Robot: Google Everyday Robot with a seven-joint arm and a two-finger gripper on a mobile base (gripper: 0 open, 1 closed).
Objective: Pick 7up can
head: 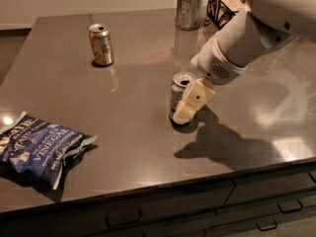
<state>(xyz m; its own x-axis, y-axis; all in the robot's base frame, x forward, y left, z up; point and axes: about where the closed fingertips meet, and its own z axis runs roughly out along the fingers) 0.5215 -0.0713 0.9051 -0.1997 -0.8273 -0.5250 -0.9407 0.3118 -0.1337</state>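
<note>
The 7up can [177,87] stands upright near the middle of the dark table, its silver top showing and its white and green body mostly covered. My gripper [187,106], cream-coloured at the end of the white arm [247,38], reaches down from the upper right. It sits right at the can's front right side and overlaps it in the camera view. Whether it touches the can cannot be told.
A gold/orange can [101,44] stands at the back left. A blue vinegar chip bag [37,147] lies at the front left. A metal cup [189,8] and a box [224,4] stand at the back edge. The table's front edge [163,184] has drawers below.
</note>
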